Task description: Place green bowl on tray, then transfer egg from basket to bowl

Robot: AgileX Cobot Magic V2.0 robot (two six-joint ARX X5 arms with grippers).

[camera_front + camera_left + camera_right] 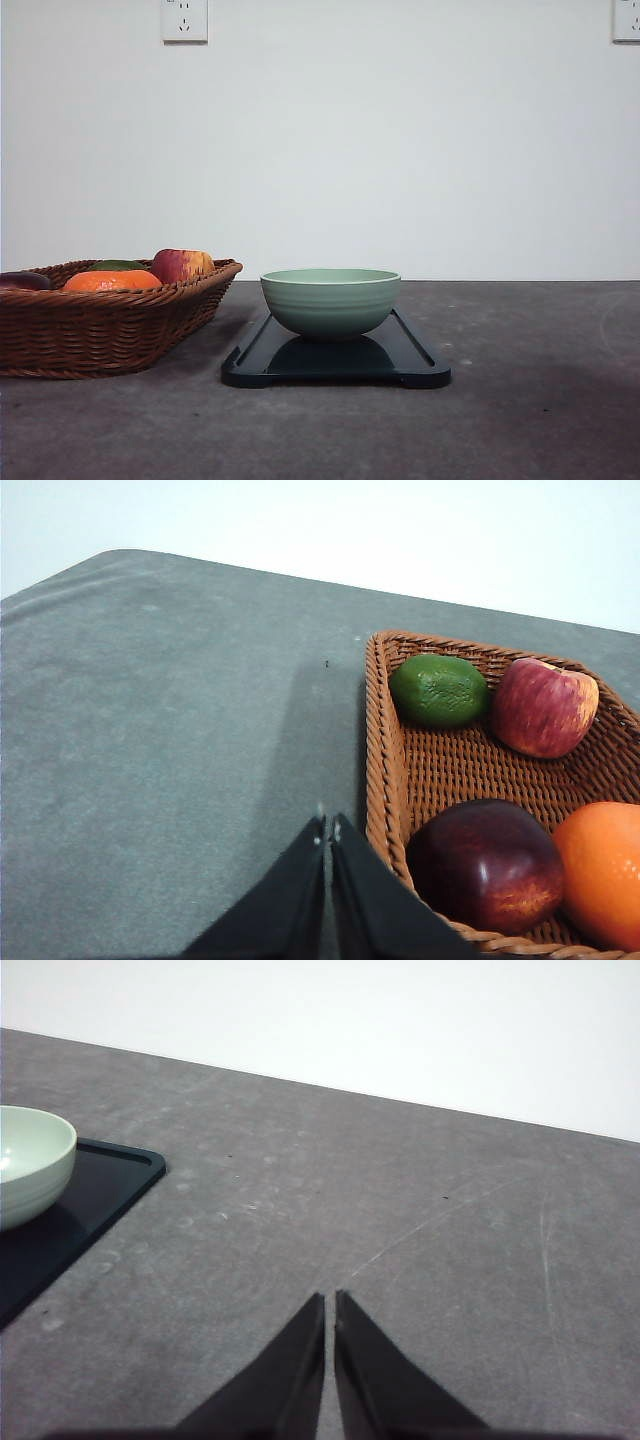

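The green bowl (330, 300) stands upright on the middle of the dark tray (415, 355). To the left of the tray sits the wicker basket (100, 330), holding fruit. The egg is out of view. In the left wrist view my left gripper (329, 825) is shut and empty over bare table, just outside the basket rim (375, 760). In the right wrist view my right gripper (330, 1300) is shut and empty over bare table, well apart from the bowl (30, 1160) and the tray corner (110, 1185).
The basket holds an orange (605, 875), a dark red fruit (487, 865), a red-yellow apple (543, 707) and a green fruit (438, 690). A white wall stands behind the grey table (540, 400). The table's far left corner is rounded.
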